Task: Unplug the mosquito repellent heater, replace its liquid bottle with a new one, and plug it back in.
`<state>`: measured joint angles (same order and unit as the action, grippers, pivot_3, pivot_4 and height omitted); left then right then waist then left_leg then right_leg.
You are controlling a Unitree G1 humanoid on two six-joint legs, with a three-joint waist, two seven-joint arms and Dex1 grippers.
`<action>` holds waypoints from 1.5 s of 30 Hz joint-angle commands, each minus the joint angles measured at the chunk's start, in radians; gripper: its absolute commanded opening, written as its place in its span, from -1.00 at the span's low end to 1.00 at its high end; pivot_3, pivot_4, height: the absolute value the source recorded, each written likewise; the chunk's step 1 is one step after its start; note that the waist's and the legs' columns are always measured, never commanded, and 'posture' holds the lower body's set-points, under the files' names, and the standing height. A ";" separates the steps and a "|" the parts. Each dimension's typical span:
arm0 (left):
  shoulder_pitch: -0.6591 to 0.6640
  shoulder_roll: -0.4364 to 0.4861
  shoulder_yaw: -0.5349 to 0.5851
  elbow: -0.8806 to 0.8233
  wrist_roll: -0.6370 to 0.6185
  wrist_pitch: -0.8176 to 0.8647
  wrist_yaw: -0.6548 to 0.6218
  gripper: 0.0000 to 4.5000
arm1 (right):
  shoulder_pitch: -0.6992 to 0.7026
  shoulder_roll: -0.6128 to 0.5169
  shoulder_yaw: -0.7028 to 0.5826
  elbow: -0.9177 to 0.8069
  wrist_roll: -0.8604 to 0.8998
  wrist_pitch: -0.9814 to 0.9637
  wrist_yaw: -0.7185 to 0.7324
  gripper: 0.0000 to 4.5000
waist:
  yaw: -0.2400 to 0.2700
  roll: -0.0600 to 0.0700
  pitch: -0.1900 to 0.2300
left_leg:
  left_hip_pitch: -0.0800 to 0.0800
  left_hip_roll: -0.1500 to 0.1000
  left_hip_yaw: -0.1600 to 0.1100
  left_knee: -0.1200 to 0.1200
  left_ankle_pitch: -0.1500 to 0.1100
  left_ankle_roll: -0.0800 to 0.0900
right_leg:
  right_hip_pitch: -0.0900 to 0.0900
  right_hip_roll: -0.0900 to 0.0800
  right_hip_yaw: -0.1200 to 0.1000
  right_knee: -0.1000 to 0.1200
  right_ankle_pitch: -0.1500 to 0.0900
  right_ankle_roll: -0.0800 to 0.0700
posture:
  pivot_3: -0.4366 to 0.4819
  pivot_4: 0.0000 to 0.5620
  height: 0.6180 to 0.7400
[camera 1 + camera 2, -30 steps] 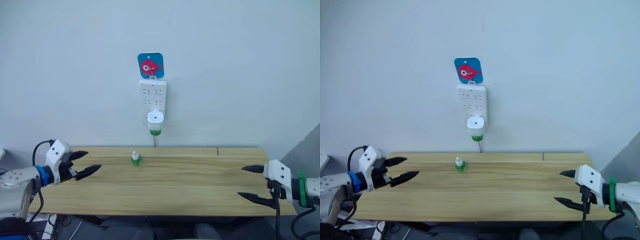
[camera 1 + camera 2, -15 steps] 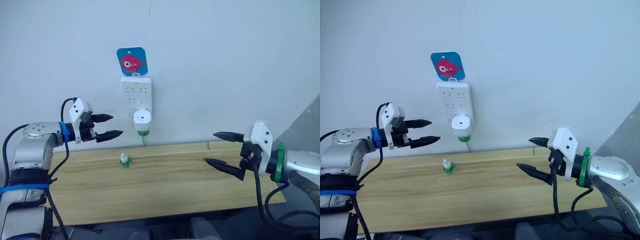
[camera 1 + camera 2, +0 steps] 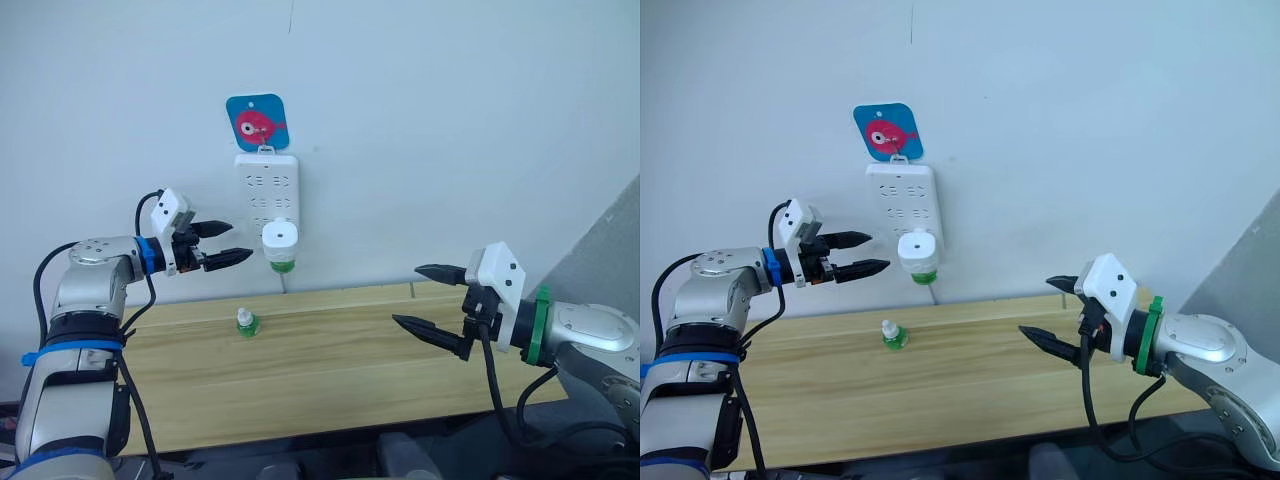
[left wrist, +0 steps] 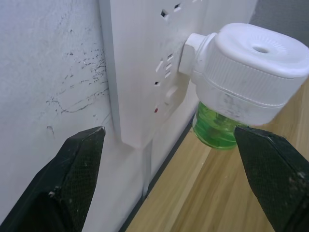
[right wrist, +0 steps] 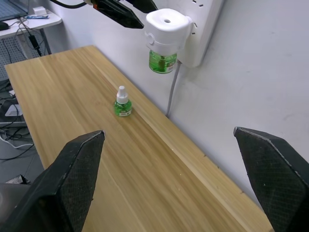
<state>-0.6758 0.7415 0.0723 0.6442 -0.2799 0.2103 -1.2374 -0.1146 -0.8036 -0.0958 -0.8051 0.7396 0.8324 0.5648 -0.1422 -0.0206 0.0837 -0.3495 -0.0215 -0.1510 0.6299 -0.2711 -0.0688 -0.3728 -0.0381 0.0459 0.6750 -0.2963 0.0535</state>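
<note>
Left tool (image 3: 236, 243) has been brought in from half a second ago – fingers spread, just left of the mosquito repellent heater (image 3: 279, 237), plugged into the power strip (image 3: 267, 188). Right tool (image 3: 422, 297) is held wide above the counter (image 3: 330, 380) – unplugging judged imminent.

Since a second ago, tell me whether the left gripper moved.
Yes. The left gripper rose from the table edge toward the mosquito repellent heater on the wall.

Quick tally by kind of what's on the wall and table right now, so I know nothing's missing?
Mosquito repellent heater, plugged in: 1
Liquid bottles: 2, one under the heater, one spare on the table
Power strip: 1
Fish-picture hook card: 1
Total: 5
</note>
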 commanded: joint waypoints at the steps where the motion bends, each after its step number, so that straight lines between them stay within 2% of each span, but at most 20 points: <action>1: -0.046 -0.014 -0.006 0.042 0.020 -0.043 -0.003 0.99 | -0.030 0.006 -0.008 -0.038 -0.006 -0.011 -0.023 1.00 | -0.005 0.000 0.000 | 0.000 0.000 0.000 0.000 0.000 0.000 | 0.000 0.000 0.000 0.000 0.000 0.000 | -0.65 -0.80 1.00; 13: -0.165 -0.060 -0.034 0.252 0.101 -0.152 -0.017 0.99 | -0.013 0.014 -0.024 -0.099 0.015 0.017 -0.078 1.00 | -0.048 -0.001 0.000 | -0.001 0.000 -0.002 0.000 0.000 0.000 | 0.000 0.000 -0.002 0.000 0.000 0.000 | -0.78 -0.80 1.00; 27: -0.216 -0.028 -0.017 0.321 0.120 -0.157 -0.073 0.99 | -0.027 0.002 -0.032 -0.097 0.044 0.030 -0.085 1.00 | -0.064 -0.002 0.002 | -0.001 -0.001 -0.004 0.001 0.000 -0.001 | 0.000 0.000 -0.003 0.001 0.001 0.002 | -0.75 -0.79 1.00; 30: -0.217 -0.031 -0.017 0.321 0.116 -0.149 -0.083 0.73 | -0.041 0.002 -0.025 -0.092 0.048 0.030 -0.082 1.00 | -0.066 -0.002 0.002 | -0.001 -0.001 -0.005 0.001 0.000 -0.001 | 0.000 0.000 -0.003 0.001 0.001 0.002 | -0.74 -0.79 1.00; 38: -0.203 -0.021 -0.027 0.295 0.120 -0.133 -0.122 -0.35 | -0.064 0.009 -0.016 -0.086 0.056 0.034 -0.083 1.00 | -0.075 -0.002 0.003 | -0.004 -0.001 -0.007 0.001 0.000 0.000 | -0.001 0.000 -0.004 0.000 0.001 0.002 | -0.74 -0.78 1.00; 39: -0.201 -0.019 -0.027 0.289 0.120 -0.130 -0.127 -0.42 | -0.064 0.009 -0.014 -0.086 0.056 0.034 -0.083 1.00 | -0.076 -0.002 0.003 | -0.004 -0.001 -0.007 0.001 0.000 0.000 | 0.000 0.000 -0.004 0.000 0.001 0.002 | -0.74 -0.78 1.00; 45: -0.187 -0.021 -0.027 0.222 0.108 -0.083 -0.150 -0.42 | -0.098 0.058 0.011 -0.069 0.072 0.055 -0.127 1.00 | -0.078 -0.002 0.007 | -0.004 -0.001 -0.007 0.001 0.000 0.000 | -0.001 0.000 -0.005 0.000 0.001 0.002 | -0.73 -0.76 1.00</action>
<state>-0.8485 0.7110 0.0385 0.9286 -0.1542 0.1144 -1.3703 -0.1894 -0.7581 -0.0891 -0.8625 0.7902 0.8841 0.4592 -0.2202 -0.0224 0.0906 -0.3544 -0.0226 -0.1583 0.6310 -0.2707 -0.0692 -0.3736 -0.0382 0.0413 0.6754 -0.2955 0.0553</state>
